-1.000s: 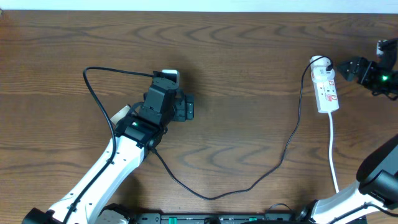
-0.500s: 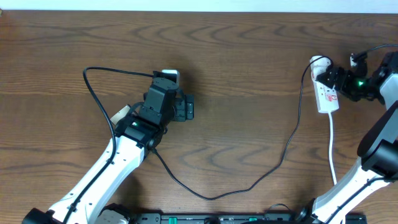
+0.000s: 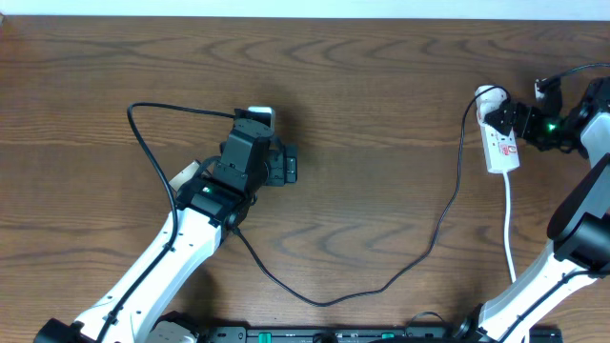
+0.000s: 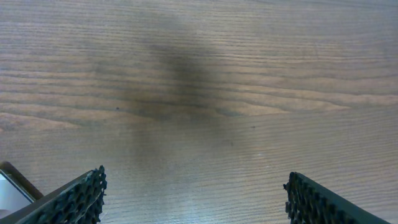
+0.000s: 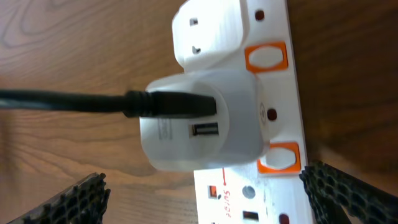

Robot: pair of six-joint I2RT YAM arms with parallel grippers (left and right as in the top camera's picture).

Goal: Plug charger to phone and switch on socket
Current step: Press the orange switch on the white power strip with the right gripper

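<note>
The white socket strip [image 3: 502, 143] lies at the far right. My right gripper [image 3: 518, 120] is open beside its upper end. In the right wrist view the open fingers [image 5: 202, 180] straddle the strip [image 5: 261, 202]. It has orange switches [image 5: 266, 57] and a white adapter [image 5: 205, 134] with the black charger cable [image 5: 62, 101] plugged in. The cable [image 3: 443, 214] loops across the table and passes under my left arm; its plug tip is hidden. My left gripper [image 3: 254, 126] is open and empty [image 4: 194, 177] over bare wood. The phone is mostly hidden; a pale glossy corner [image 4: 9, 186] shows.
A small white-edged end [image 3: 259, 115] pokes out past my left gripper. The strip's white cord [image 3: 510, 238] runs down toward the front edge. The brown wooden table [image 3: 362, 76] fills the view, with a pale wall edge along the far side.
My right gripper has moved left from the table's right edge to the socket strip's upper end, then held there. The left arm and cable have not moved.
</note>
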